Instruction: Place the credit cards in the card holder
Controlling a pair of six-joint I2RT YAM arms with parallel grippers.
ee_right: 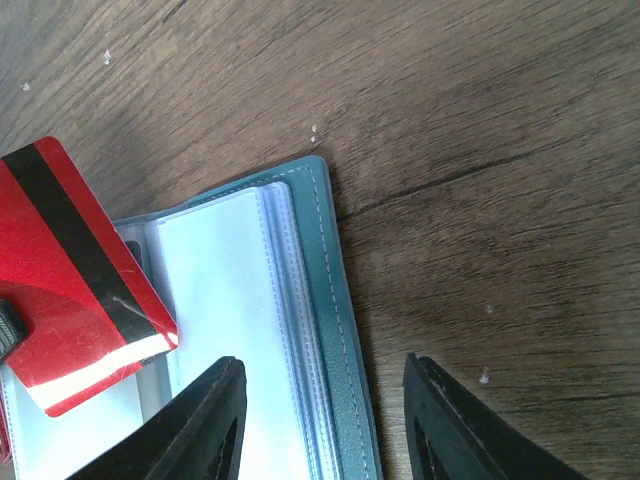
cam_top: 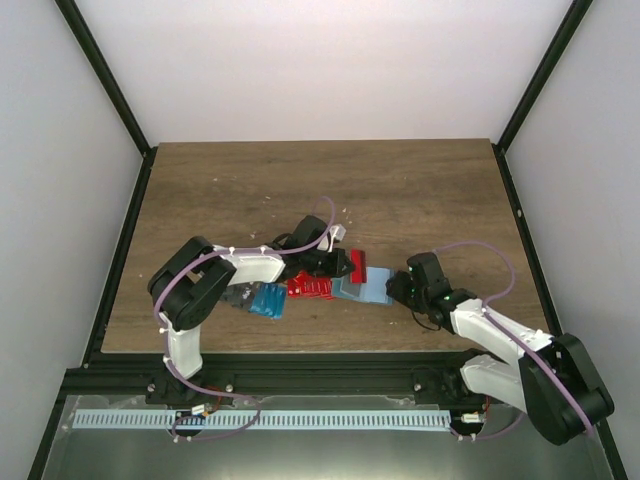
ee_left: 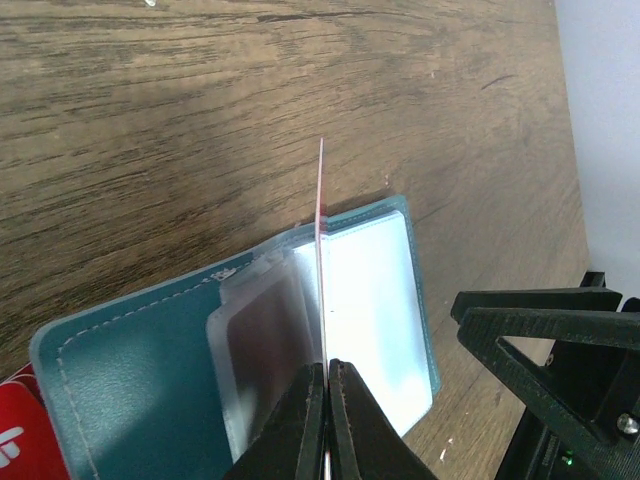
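Observation:
The teal card holder (cam_top: 372, 291) lies open on the table, its clear sleeves (ee_left: 372, 300) facing up. My left gripper (ee_left: 327, 366) is shut on a red card (ee_left: 322, 240), which stands on edge with its far end at the sleeves near the holder's fold. That card also shows in the top view (cam_top: 357, 266) and, with its black stripe, in the right wrist view (ee_right: 70, 270). My right gripper (ee_right: 322, 372) is open and straddles the holder's right edge (ee_right: 332, 280), one finger over the sleeves and one over the wood. Loose red cards (cam_top: 310, 287), blue cards (cam_top: 268, 300) and dark cards (cam_top: 238, 296) lie to the left.
The wooden table (cam_top: 400, 190) is bordered by black frame posts and white walls. The loose cards lie under the left arm's forearm (cam_top: 255, 265). My right gripper's fingers (ee_left: 540, 320) sit close to the right of the holder in the left wrist view.

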